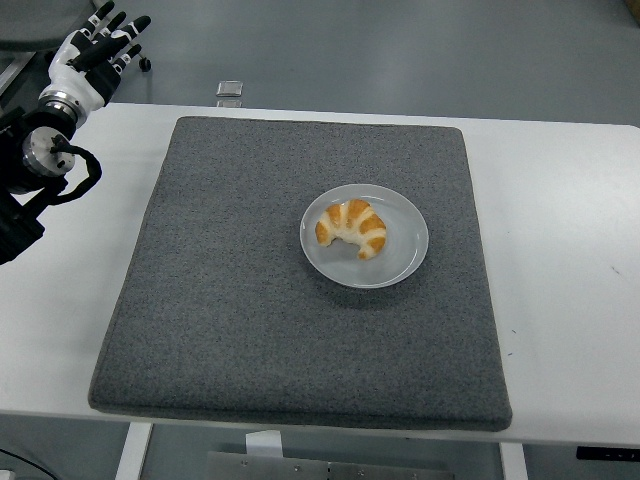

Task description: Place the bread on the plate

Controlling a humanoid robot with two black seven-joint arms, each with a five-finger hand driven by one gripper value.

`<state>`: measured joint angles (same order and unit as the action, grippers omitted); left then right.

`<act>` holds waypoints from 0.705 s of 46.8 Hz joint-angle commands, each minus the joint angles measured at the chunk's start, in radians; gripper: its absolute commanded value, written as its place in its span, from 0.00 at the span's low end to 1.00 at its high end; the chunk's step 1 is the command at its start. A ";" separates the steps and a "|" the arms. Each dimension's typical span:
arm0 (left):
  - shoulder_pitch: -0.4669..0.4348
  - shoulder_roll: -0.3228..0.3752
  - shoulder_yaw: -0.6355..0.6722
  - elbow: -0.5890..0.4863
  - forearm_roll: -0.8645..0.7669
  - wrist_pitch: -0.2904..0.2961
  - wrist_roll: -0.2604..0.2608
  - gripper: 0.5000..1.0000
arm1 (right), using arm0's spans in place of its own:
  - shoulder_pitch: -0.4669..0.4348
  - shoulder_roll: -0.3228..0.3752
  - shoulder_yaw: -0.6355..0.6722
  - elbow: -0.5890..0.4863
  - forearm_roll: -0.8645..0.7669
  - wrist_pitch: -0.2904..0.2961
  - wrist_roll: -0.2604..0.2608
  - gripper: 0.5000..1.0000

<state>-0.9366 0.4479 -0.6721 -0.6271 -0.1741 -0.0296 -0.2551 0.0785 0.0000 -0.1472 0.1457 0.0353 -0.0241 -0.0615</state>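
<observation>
Left hand [95,52] sits at the upper left corner of the head view, raised beyond the far left edge of the white table [560,250], with its white-and-black fingers [122,30] extended and loosely spread, holding nothing. Its black forearm [30,170] enters from the left edge of the picture and lies over the bare table surface, to the left of the grey mat [250,300] and apart from it. No right arm appears in this view. On the mat, which covers most of the tabletop, a round pale plate [405,255] rests flat, slightly right of the mat's centre and in its far half. Bread [352,227], a golden croissant with pale bands, lies inside the plate on its left portion, fully within the rim, its curve opening toward the lower left. Plate and bread are well apart from the hand, with a wide stretch of mat between them. A small silver object [230,88] lies just beyond the table's far edge, near the mat's far left corner; its nature cannot be determined. Grey floor fills the top of the picture.
</observation>
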 commanded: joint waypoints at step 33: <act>0.024 -0.086 -0.080 0.070 -0.074 -0.010 -0.012 1.00 | 0.000 0.000 0.000 0.000 0.000 0.001 0.000 0.86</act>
<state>-0.9127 0.3675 -0.7517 -0.5571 -0.2486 -0.0397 -0.2654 0.0789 0.0000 -0.1472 0.1457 0.0353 -0.0243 -0.0615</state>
